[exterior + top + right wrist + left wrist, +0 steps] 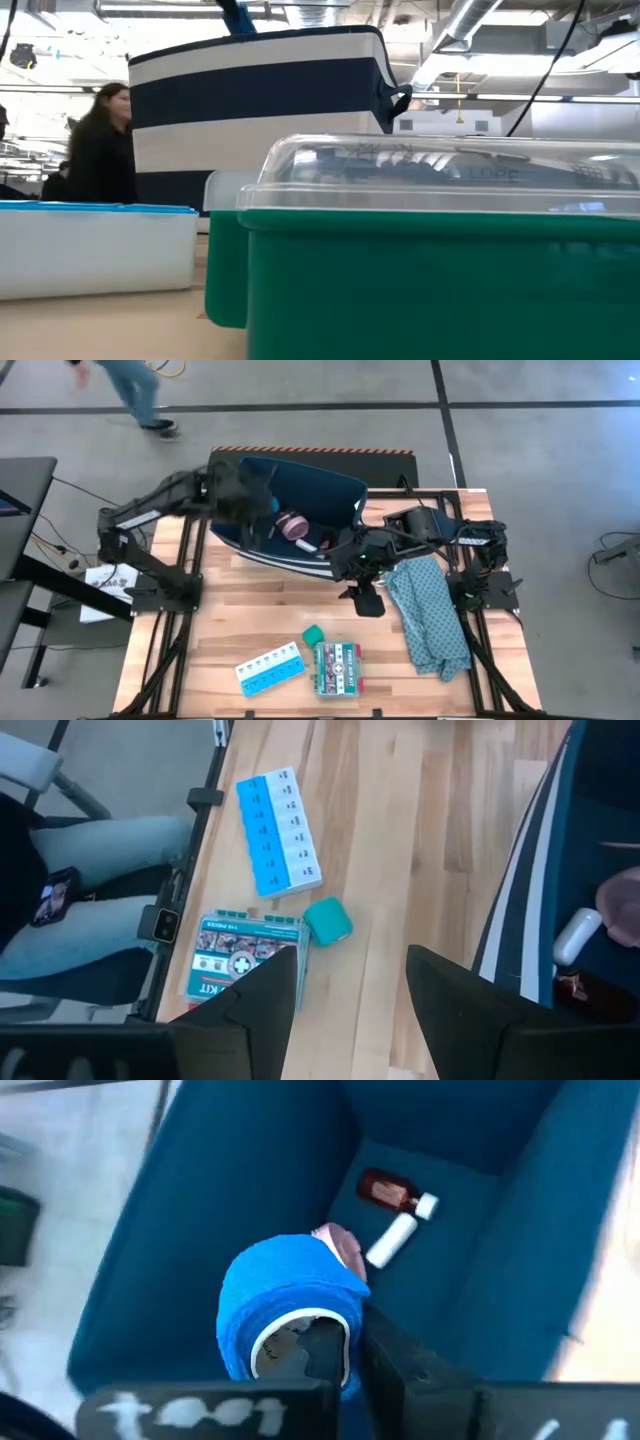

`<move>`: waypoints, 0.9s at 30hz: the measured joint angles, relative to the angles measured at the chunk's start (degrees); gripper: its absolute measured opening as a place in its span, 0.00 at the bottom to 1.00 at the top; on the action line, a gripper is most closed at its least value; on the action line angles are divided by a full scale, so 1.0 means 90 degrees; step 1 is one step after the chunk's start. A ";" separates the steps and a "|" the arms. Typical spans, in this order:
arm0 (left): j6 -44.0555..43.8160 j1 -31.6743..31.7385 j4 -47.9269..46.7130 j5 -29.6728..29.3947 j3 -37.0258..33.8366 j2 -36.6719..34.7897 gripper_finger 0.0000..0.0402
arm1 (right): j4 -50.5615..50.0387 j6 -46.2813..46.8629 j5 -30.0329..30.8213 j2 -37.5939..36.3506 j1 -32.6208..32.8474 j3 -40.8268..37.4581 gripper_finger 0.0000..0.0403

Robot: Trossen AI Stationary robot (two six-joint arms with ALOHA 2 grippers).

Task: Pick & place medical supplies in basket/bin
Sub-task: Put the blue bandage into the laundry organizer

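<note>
On the wooden surface point(250, 635) the navy bin point(345, 495) is holding the pink roll point(294, 525), the left tool point(345, 1355) is hanging over it clamped on the blue tape roll point(285, 1305), the right tool point(350, 995) is hovering with fingers apart above bare wood by the bin's near edge.

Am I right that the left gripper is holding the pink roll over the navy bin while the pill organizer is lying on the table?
Not quite: the left gripper is shut on the blue tape roll, as the left wrist view shows. The pink roll already lies inside the bin. The pill organizer is indeed on the table.
</note>
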 joint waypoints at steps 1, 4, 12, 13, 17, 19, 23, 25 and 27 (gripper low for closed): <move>0.0200 0.0276 0.0223 0.0279 -0.0020 0.0063 0.01 | 0.0000 0.0002 0.0000 0.0000 0.0015 0.0000 0.46; 0.0527 0.1142 0.0512 0.1071 -0.0040 0.0355 0.01 | 0.0002 0.0002 0.0000 0.0000 0.0030 0.0000 0.45; 0.0877 0.2542 0.0461 0.1900 -0.0041 0.1895 0.01 | -0.0012 0.0002 0.0010 0.0000 0.0018 0.0000 0.45; 0.0967 0.2627 0.0502 0.1966 -0.0041 0.2121 0.01 | -0.0011 0.0002 0.0018 0.0000 0.0018 0.0000 0.45; 0.1294 0.2881 0.0880 0.2411 -0.0038 0.3031 0.01 | -0.0007 0.0005 0.0022 0.0000 0.0023 0.0000 0.45; 0.1433 0.2908 0.1071 0.2631 -0.0029 0.3410 0.01 | -0.0005 0.0005 0.0022 0.0000 0.0025 0.0000 0.45; 0.1712 0.2895 0.1116 0.2773 -0.0040 0.3950 0.01 | -0.0005 0.0064 0.0020 0.0000 0.0026 0.0000 0.45; 0.1850 0.2841 0.1029 0.2805 -0.0062 0.4147 0.01 | -0.0028 0.0197 0.0022 0.0000 0.0026 0.0000 0.45; 0.1976 0.2810 0.1039 0.2795 -0.0047 0.4187 0.01 | -0.0044 0.0238 0.0022 0.0000 0.0026 0.0000 0.45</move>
